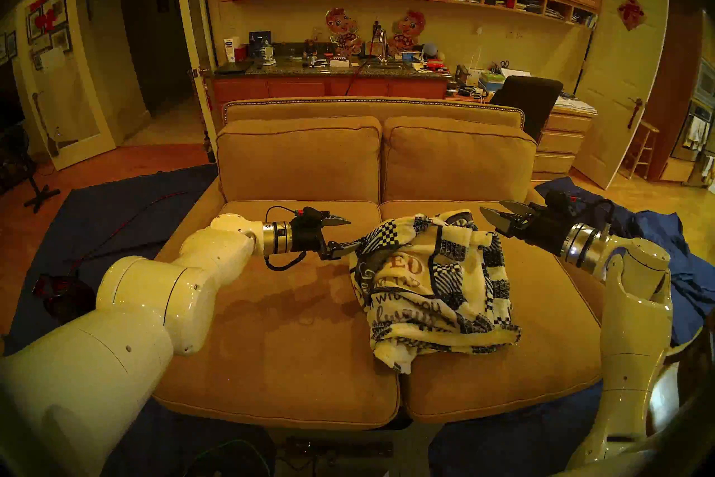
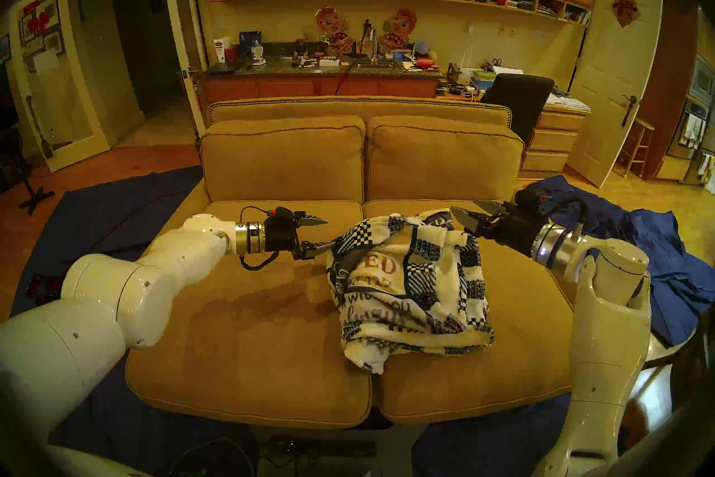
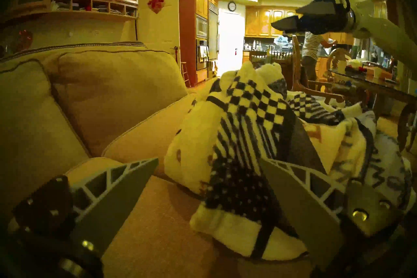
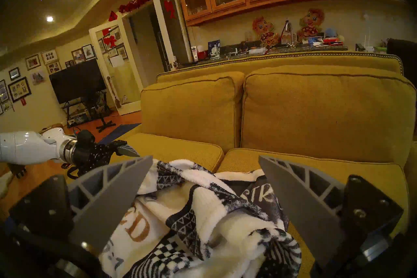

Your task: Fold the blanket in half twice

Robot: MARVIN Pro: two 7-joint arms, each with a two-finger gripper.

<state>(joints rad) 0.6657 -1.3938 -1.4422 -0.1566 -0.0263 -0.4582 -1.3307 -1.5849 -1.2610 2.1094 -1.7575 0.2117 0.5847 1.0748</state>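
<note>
Both our grippers, left (image 1: 350, 234) and right (image 1: 491, 212), gape empty at nine and two o'clock of the crumpled blanket (image 1: 433, 278), which looks soft, floppy, best pinched at a corner.

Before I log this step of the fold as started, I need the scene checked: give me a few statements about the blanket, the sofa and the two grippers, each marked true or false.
1. The blanket lies crumpled in a heap on the sofa. True.
2. The blanket sits mostly on the sofa's left seat cushion. False: it sits mostly on the right one.
3. The left gripper is open, at the heap's left edge. True.
4. The right gripper is shut on a corner of the blanket. False: its jaws are open, holding nothing, above the heap's far right side.
5. The blanket is folded neatly in half. False: it is bunched, with no clean fold.
6. A dark blue cloth lies to the right of the sofa. True.
</note>
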